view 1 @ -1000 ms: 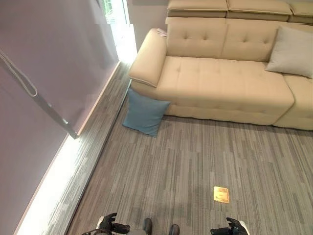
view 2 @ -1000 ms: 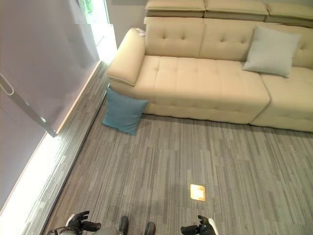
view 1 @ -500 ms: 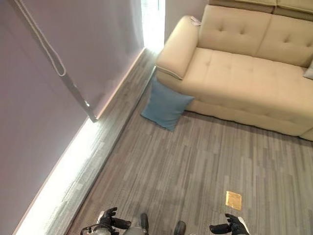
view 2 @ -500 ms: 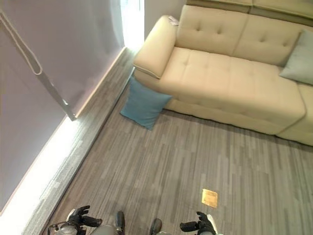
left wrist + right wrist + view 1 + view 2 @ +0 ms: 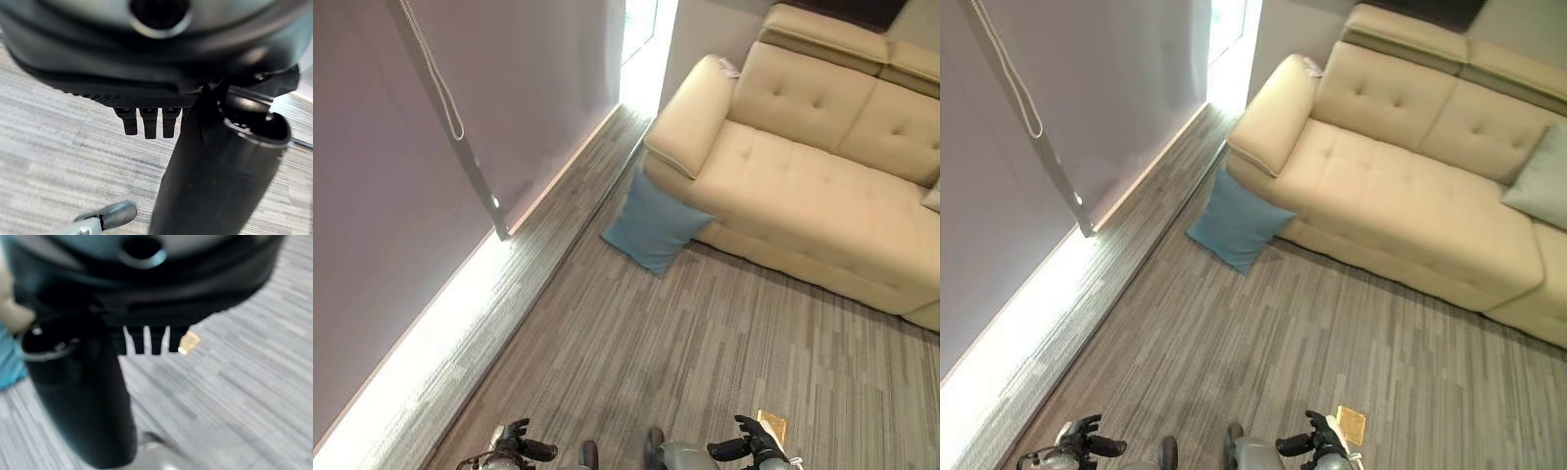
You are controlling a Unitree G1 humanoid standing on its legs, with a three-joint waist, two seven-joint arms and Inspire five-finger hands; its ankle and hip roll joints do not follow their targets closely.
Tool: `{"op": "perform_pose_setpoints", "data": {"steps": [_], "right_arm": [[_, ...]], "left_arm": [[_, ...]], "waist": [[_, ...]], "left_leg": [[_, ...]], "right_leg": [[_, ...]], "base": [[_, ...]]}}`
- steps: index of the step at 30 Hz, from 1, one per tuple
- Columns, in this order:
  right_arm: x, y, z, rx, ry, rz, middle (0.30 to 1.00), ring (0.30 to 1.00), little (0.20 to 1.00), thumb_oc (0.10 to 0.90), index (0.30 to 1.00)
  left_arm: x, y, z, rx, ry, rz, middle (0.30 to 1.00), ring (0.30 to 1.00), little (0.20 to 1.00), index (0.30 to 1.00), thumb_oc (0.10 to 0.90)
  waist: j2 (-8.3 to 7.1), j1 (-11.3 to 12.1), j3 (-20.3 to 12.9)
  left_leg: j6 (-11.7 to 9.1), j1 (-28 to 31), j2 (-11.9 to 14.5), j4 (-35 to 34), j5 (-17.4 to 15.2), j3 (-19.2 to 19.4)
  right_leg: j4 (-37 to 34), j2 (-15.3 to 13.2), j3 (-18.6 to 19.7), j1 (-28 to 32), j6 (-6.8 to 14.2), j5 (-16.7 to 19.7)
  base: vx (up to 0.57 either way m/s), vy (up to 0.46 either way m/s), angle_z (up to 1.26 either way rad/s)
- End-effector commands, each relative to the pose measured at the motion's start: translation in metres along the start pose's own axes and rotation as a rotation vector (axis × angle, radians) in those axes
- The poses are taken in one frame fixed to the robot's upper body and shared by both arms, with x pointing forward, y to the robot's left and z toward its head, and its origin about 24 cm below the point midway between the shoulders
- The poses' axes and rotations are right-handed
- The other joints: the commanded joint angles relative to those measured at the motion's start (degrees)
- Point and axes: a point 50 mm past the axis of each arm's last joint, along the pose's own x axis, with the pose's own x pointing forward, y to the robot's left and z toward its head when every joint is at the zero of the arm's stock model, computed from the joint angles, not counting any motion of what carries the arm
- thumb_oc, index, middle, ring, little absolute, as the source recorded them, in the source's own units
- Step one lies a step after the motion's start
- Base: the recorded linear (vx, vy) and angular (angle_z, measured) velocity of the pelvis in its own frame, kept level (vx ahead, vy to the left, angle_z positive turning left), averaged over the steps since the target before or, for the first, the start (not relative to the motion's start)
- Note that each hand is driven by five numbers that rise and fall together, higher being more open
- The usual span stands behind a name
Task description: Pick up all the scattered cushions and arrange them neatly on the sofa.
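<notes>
Now the view has swung left since a second ago, centring the blue cushion (image 5: pixel 654 222) leaning against the sofa (image 5: pixel 803 186); both hands, left hand (image 5: pixel 514 446) and right hand (image 5: pixel 751 446), hang relaxed and empty.

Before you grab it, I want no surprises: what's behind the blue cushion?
The blue cushion stands on the carpet, leaning against the sofa base below its armrest. Anything hidden between cushion and sofa can't be seen.

You will find no text, number, label or sign that can be read in these views. A small white tag (image 5: pixel 728 68) lies on top of the sofa (image 5: pixel 803 186) arm, but any print on it is too small to tell. The brass plate (image 5: pixel 1350 424) in the floor shows no marking you could read.
</notes>
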Motion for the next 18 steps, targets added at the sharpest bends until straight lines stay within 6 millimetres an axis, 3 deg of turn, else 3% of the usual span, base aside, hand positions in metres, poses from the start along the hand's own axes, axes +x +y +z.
{"op": "perform_pose_setpoints", "data": {"steps": [1,3,4,5,6,7,8,10,12,14,15,16,18], "right_arm": [[0.003,-0.023,0.003,-0.019,-0.023,-0.067,0.900,0.900,0.900,0.800,0.900],[0.003,-0.024,-0.002,0.004,-0.011,-0.068,0.900,0.900,0.900,0.800,0.900],[0.003,-0.024,-0.002,0.003,-0.011,-0.068,0.900,0.900,0.900,0.800,0.900],[0.003,-0.025,-0.002,0.020,-0.016,-0.071,0.900,0.900,0.900,0.800,0.900],[0.003,-0.025,-0.002,0.020,-0.016,-0.071,0.900,0.900,0.900,0.800,0.900],[0.003,-0.025,0.000,0.026,-0.024,-0.073,0.900,0.900,0.900,0.800,0.900],[0.003,-0.027,0.002,0.035,-0.026,-0.081,0.900,0.900,0.900,0.800,0.900],[0.003,-0.026,0.000,0.038,-0.012,-0.078,0.900,0.900,0.900,0.800,0.900],[0.003,-0.026,-0.002,0.034,-0.006,-0.077,0.900,0.900,0.900,0.800,0.900],[0.002,-0.025,-0.004,0.031,-0.002,-0.074,0.900,0.900,0.900,0.800,0.900],[0.002,-0.024,-0.006,0.022,0.003,-0.072,0.900,0.900,0.900,0.800,0.900],[0.002,-0.024,-0.007,0.015,0.007,-0.074,0.900,0.900,0.900,0.800,0.900],[0.001,-0.023,-0.009,0.022,0.014,-0.072,0.900,0.900,0.900,0.800,0.900]], "left_arm": [[-0.001,-0.001,0.002,0.032,-0.035,0.004,0.900,0.900,0.900,0.900,0.800],[-0.001,-0.002,0.000,0.037,-0.029,-0.004,0.900,0.900,0.900,0.900,0.800],[-0.001,-0.002,0.000,0.037,-0.029,-0.004,0.900,0.900,0.900,0.900,0.800],[-0.001,-0.001,0.003,0.038,-0.041,-0.007,0.900,0.900,0.900,0.900,0.800],[-0.001,-0.001,0.003,0.038,-0.041,-0.006,0.900,0.900,0.900,0.900,0.800],[0.000,-0.001,0.006,0.036,-0.052,-0.007,0.900,0.900,0.900,0.900,0.800],[0.001,0.000,0.013,0.029,-0.069,-0.001,0.900,0.900,0.900,0.900,0.800],[0.001,0.001,0.017,0.022,-0.083,-0.001,0.900,0.900,0.900,0.900,0.800],[0.001,0.001,0.015,0.033,-0.079,-0.003,0.900,0.900,0.900,0.900,0.800],[0.001,0.001,0.013,0.034,-0.074,-0.002,0.900,0.900,0.900,0.900,0.800],[0.001,0.003,0.011,0.034,-0.068,0.000,0.900,0.900,0.900,0.900,0.800],[0.001,0.003,0.011,0.030,-0.071,0.002,0.900,0.900,0.900,0.900,0.800],[0.000,0.004,0.009,0.011,-0.063,0.001,0.900,0.900,0.900,0.900,0.800]], "waist": [[-0.15,0.2,-0.9],[-0.09,-0.4,-1.9],[-0.06,-0.4,-1.9],[-0.39,-0.8,-1.7],[-0.34,-0.9,-1.7],[-0.91,-0.8,-1.1],[-1.44,-0.5,0.0],[-1.80,0.0,0.4],[-2.01,0.5,0.0],[-2.05,0.7,-0.2],[-1.57,1.5,-0.4],[-1.41,2.0,-0.5],[-1.33,2.2,-1.2]], "left_leg": [[-2.6,1.0,-3.7,5.7,-8.2,-3.0],[-4.5,1.4,-2.9,7.2,-9.2,-2.7],[-4.5,1.4,-2.8,7.3,-9.3,-2.8],[-6.7,-0.5,-1.7,13.6,-8.0,-0.6],[-6.8,-0.7,-1.7,14.0,-8.1,-0.7],[-7.6,-3.3,-0.9,19.5,-6.6,1.0],[-7.9,-8.2,1.5,27.5,-5.3,4.6],[-6.8,-11.0,3.3,26.2,-6.0,7.5],[-6.3,-13.0,3.1,22.4,-6.4,7.4],[-6.5,-14.6,3.4,20.1,-4.9,7.1],[-7.4,-15.8,4.3,14.3,-0.6,6.6],[-7.9,-17.6,4.5,13.1,1.2,6.0],[-8.2,-17.0,4.4,11.0,1.5,5.6]], "right_leg": [[-3.3,0.3,-1.7,5.5,-0.2,2.0],[-4.9,0.2,-2.6,7.2,-0.9,1.5],[-5.0,0.2,-2.6,7.3,-1.0,1.5],[-7.2,0.0,-3.5,9.8,-1.6,1.7],[-7.2,0.1,-3.6,9.8,-1.7,1.7],[-7.9,-0.5,-3.9,11.0,-2.1,1.8],[-9.2,-1.1,-5.1,13.2,-3.1,1.1],[-10.1,-1.7,-6.2,15.0,-3.4,-0.1],[-10.7,-1.9,-6.4,16.2,-3.2,-1.1],[-11.0,-1.8,-6.4,16.9,-3.1,-1.7],[-11.4,-1.1,-6.2,18.2,-3.0,-2.8],[-11.6,-0.7,-5.7,19.2,-3.0,-3.5],[-11.5,-0.8,-5.1,20.3,-2.7,-4.3]], "base": [[0.30,-0.114,0.75],[0.27,-0.117,0.46],[0.20,-0.143,0.61],[0.11,-0.099,0.66],[0.15,-0.140,0.86],[0.09,-0.118,0.57],[0.15,-0.146,0.50],[0.20,-0.071,0.37],[0.23,0.018,0.35],[0.22,0.049,0.27],[0.29,0.099,0.16],[0.37,0.135,0.08],[0.27,0.132,-0.15]]}}
